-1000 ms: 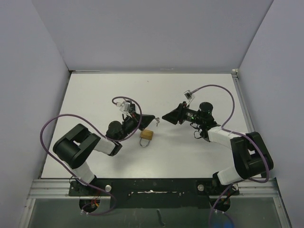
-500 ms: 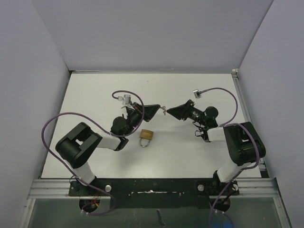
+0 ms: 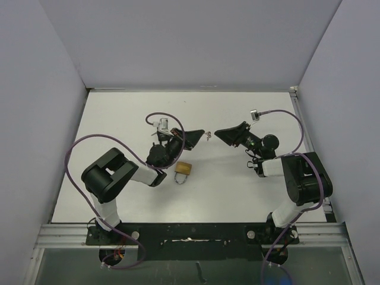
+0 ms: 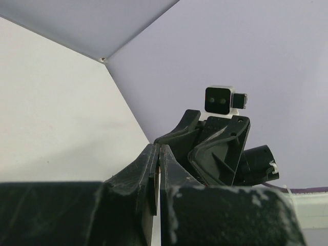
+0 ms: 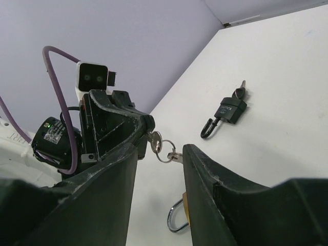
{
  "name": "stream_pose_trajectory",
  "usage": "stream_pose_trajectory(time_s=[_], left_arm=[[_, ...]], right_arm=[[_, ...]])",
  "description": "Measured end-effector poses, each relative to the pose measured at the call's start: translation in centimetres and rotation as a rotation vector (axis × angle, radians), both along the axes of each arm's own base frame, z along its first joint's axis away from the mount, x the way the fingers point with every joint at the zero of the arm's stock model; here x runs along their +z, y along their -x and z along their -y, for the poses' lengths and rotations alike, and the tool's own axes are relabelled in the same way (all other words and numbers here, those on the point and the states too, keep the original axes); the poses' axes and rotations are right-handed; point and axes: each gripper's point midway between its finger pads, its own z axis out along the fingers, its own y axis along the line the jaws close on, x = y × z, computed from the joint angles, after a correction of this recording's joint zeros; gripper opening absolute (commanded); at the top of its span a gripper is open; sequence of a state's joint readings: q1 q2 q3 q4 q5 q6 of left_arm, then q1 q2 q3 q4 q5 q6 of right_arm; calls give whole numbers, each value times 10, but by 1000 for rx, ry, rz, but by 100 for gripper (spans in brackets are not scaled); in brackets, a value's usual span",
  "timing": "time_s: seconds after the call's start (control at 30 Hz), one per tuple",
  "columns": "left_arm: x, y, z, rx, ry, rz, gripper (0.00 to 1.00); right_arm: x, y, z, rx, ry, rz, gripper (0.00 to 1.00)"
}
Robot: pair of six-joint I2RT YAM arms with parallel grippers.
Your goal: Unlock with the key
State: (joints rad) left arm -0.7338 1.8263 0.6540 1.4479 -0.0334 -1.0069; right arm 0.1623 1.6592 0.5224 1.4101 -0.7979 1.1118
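A brass padlock with a silver shackle lies on the white table; its edge shows low in the right wrist view. My left gripper is shut on a silver key, held above the table. A ring and a second key hang from it. The keys show in the top view. In the left wrist view the left gripper has its jaws pressed together. My right gripper is open and faces the keys; in its own view the ring hangs between its fingers.
A black padlock with a key in it lies on the table beyond the left gripper, seen only in the right wrist view. Purple-grey walls enclose the table on three sides. The right wrist camera faces the left gripper.
My left gripper has lifted the key away from the brass padlock, up and to the right. My right gripper has drawn back to the right and stays open, facing the key.
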Motion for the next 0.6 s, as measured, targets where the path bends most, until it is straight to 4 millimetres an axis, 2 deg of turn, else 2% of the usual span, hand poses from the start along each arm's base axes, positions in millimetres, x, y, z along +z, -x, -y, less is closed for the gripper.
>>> stream_pose_trajectory(time_s=[0.33,0.6], left_arm=[[11,-7,17,-22,86,-32,0],[8,-12,25,-39,127,-74,0]], right_arm=[[1,-3,6,-15,-10,-10,39],[8,-11,15,-37,-33,-20,34]])
